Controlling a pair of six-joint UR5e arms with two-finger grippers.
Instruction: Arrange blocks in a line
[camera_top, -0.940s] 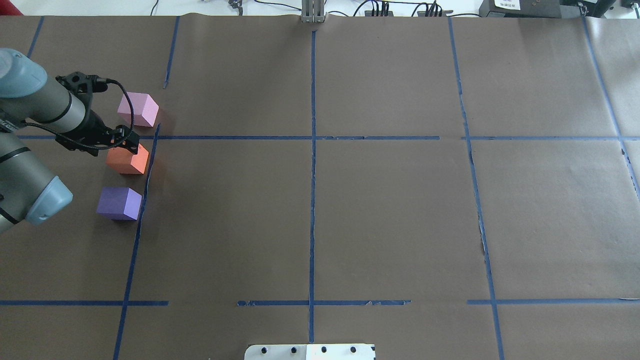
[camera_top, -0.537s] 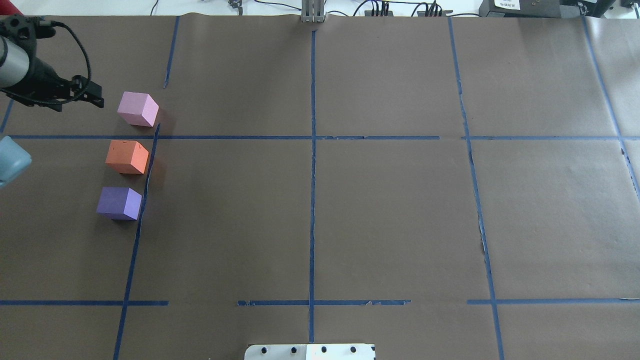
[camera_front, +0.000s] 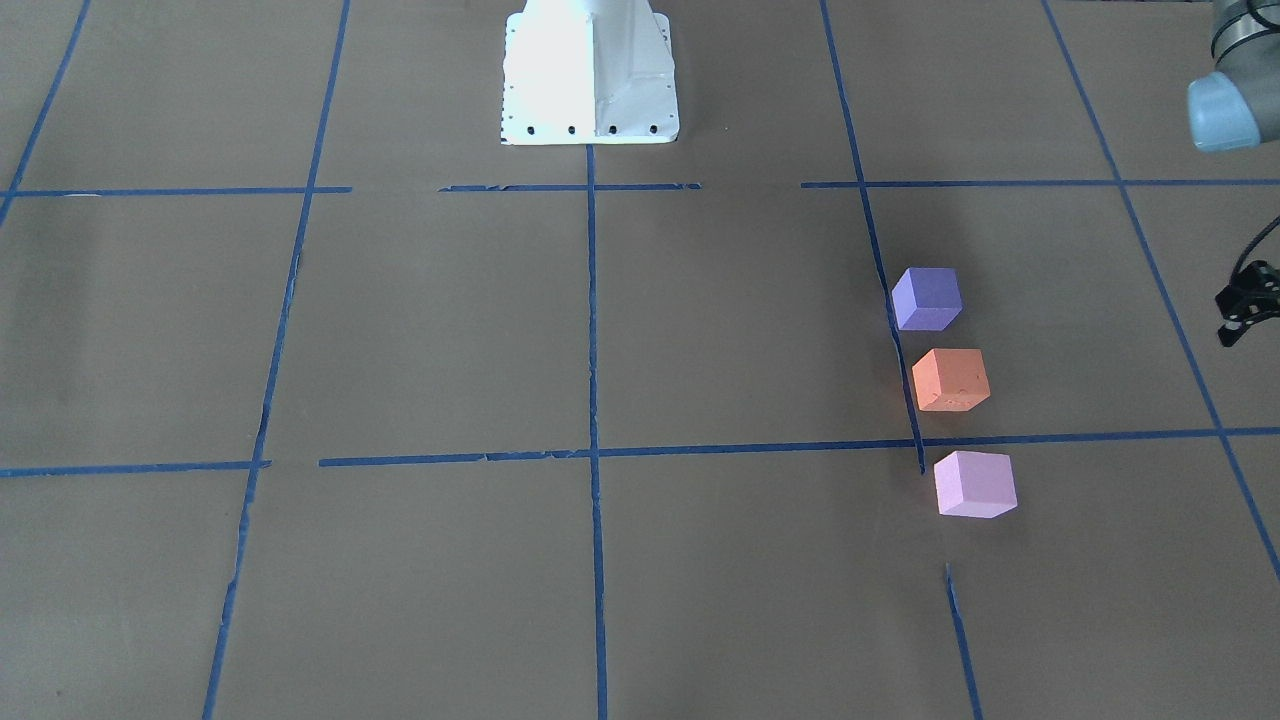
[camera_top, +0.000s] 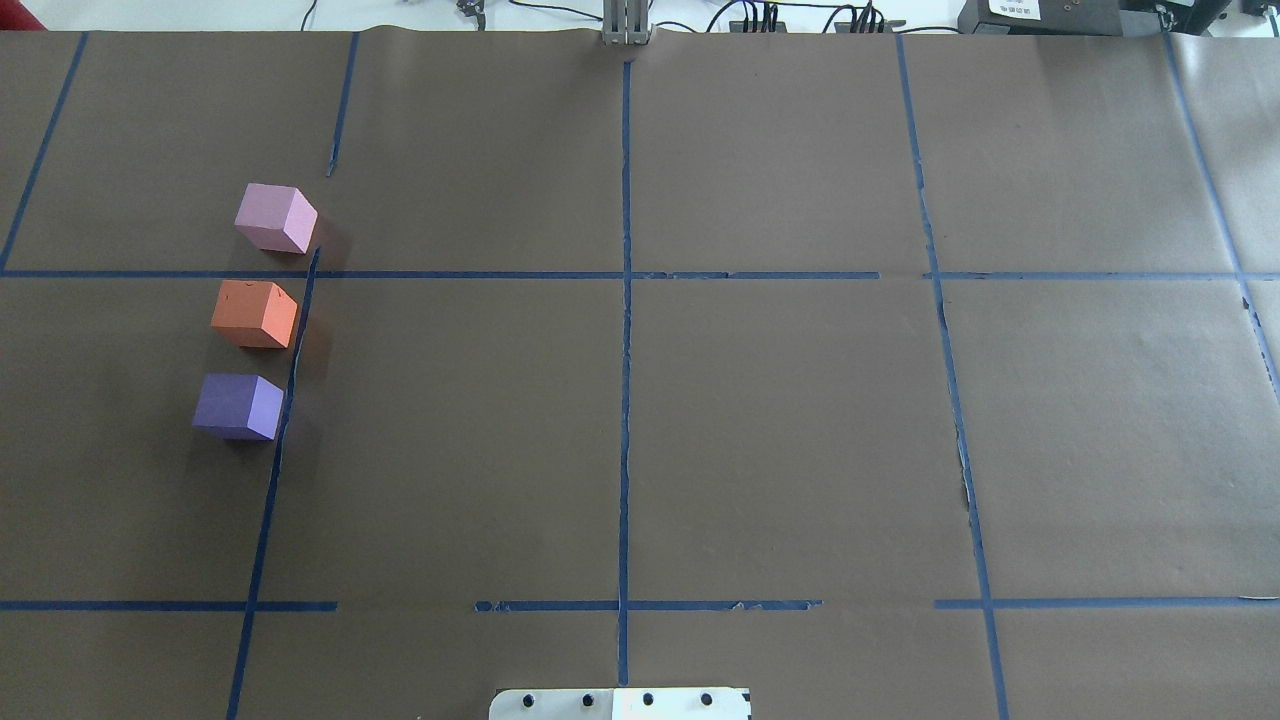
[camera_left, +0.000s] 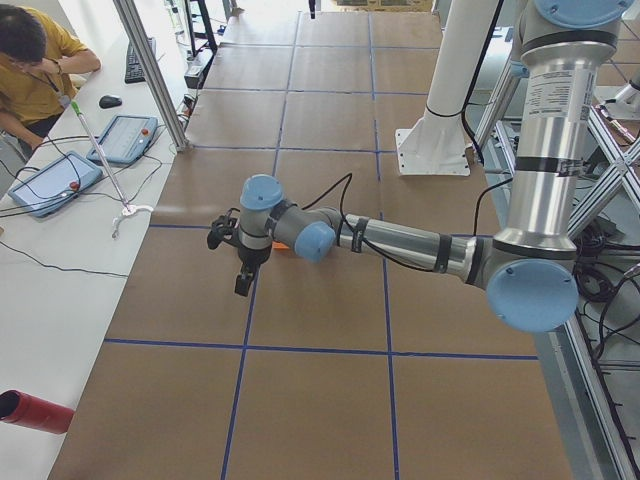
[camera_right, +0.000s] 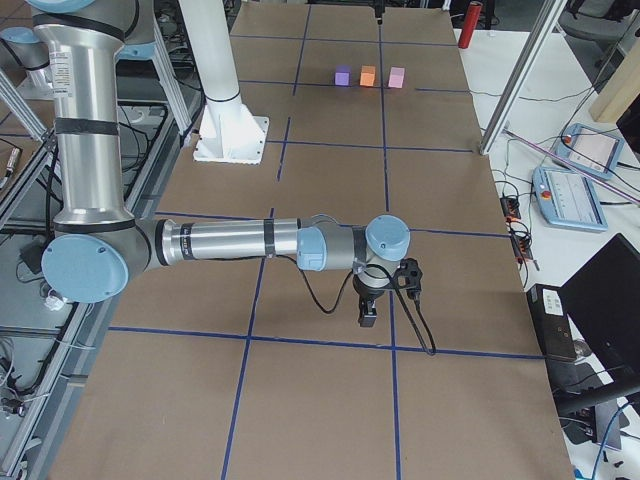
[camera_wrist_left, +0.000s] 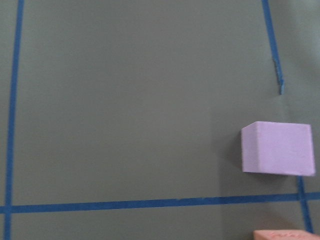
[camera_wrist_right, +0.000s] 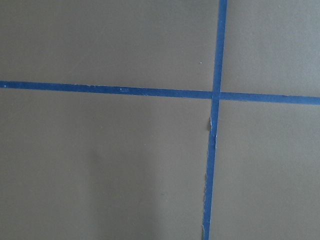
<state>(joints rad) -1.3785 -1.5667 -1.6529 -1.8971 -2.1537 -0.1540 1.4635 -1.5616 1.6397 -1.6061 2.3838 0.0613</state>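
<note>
Three blocks lie in a row beside a blue tape line on the brown table. The pink block is farthest from the robot, the orange block is in the middle, and the purple block is nearest. They also show in the front view: purple, orange, pink. The left wrist view shows the pink block and the orange block's top edge. My left gripper hangs off to the side of the row, touching nothing; I cannot tell its state. My right gripper hovers over bare table far from the blocks; I cannot tell its state.
The white robot base stands at the table's near middle. Blue tape lines divide the table into squares. An operator sits at a side desk with tablets. A red cylinder lies on that desk.
My left arm has drawn back from above the orange block, moving left and out of the overhead view. The three blocks have not moved.
</note>
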